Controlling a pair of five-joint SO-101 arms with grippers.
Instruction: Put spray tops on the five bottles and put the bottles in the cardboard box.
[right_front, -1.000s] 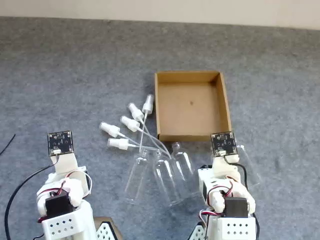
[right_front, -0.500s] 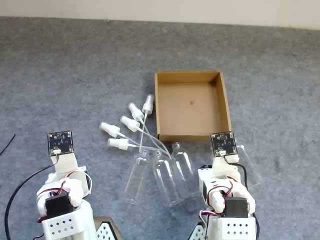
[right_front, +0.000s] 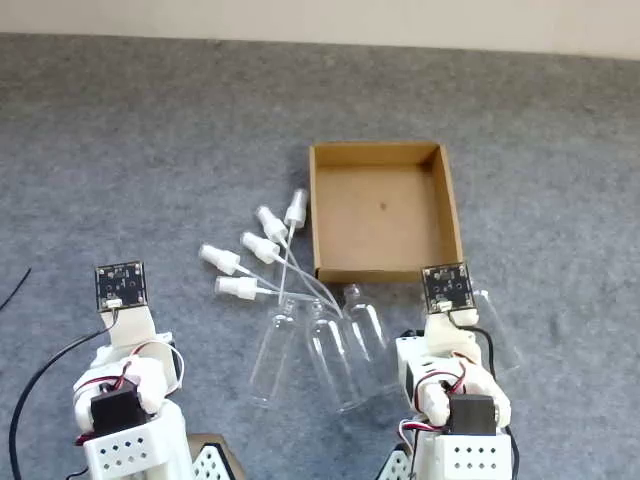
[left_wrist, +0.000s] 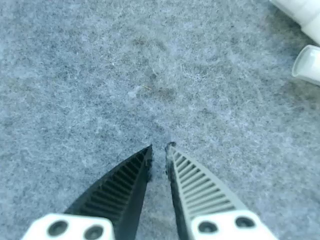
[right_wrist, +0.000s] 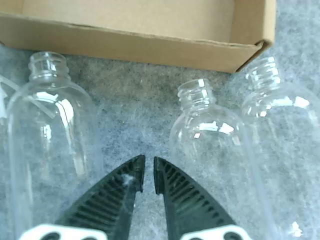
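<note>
Work not yet begun: cardboard box (right_front: 383, 210) mid-frame sits empty, bottles (right_front: 335, 350) below it uncapped, spray tops (right_front: 260, 245) loose at centre-left; left claw (left_wrist: 159, 147) and right claw (right_wrist: 148, 160) both pinched together, holding nothing.

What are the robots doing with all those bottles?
Nothing is held yet. The left hand hangs shut over grey carpet, and the right hand is shut over the gap between two clear bottles. The bottles lie capless near the white spray tops, and the cardboard box has no bottles in it.
</note>
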